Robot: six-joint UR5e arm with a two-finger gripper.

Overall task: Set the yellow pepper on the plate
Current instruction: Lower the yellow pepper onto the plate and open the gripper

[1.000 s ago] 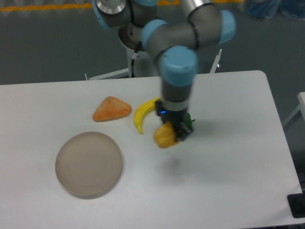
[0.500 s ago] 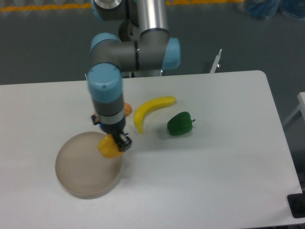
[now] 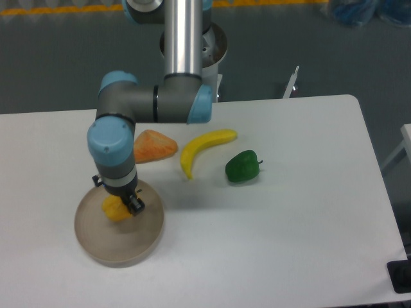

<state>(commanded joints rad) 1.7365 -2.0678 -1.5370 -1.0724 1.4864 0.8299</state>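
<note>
The yellow pepper point(image 3: 115, 209) is held in my gripper point(image 3: 120, 205), which is shut on it. The pepper hangs just over the middle of the round beige-grey plate point(image 3: 96, 240) at the front left of the table. I cannot tell whether the pepper touches the plate. My arm reaches down from the back and hides the far part of the plate.
An orange triangular wedge point(image 3: 156, 145) lies behind the plate. A yellow banana point(image 3: 202, 147) lies to its right. A green pepper point(image 3: 243, 166) sits right of the banana. The white table point(image 3: 289, 244) ends at the right and front edges.
My gripper has carried the yellow pepper left from beside the green pepper, past the plate's right rim, to over the plate's middle, and lower.
</note>
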